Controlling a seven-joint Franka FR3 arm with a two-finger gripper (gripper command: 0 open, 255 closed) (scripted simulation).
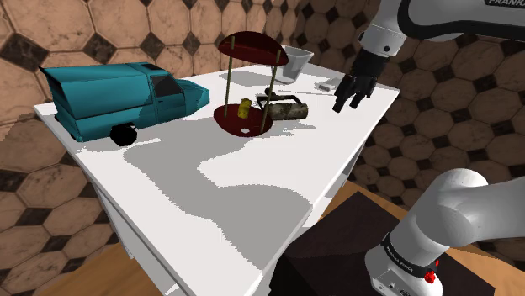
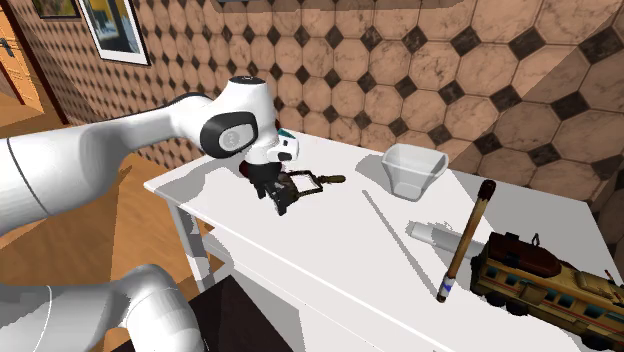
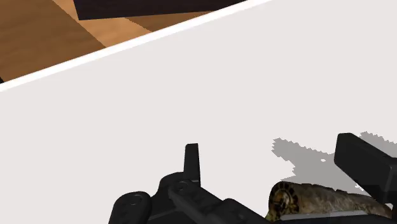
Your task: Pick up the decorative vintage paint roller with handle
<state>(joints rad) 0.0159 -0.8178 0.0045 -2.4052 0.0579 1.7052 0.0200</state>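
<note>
Biggest first: the white table, with a teal van hogging one end. A dark red stand sits toward the far edge, and the paint roller lies just beside it. You're on the approach here. The gripper hovers near the roller, jaws wide apart, holding nothing. I'd centre over the drum, drop, then squeeze.

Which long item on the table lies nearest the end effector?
The paint roller, by the end effector; the brown stick and white tube lie by the toy truck.
</note>
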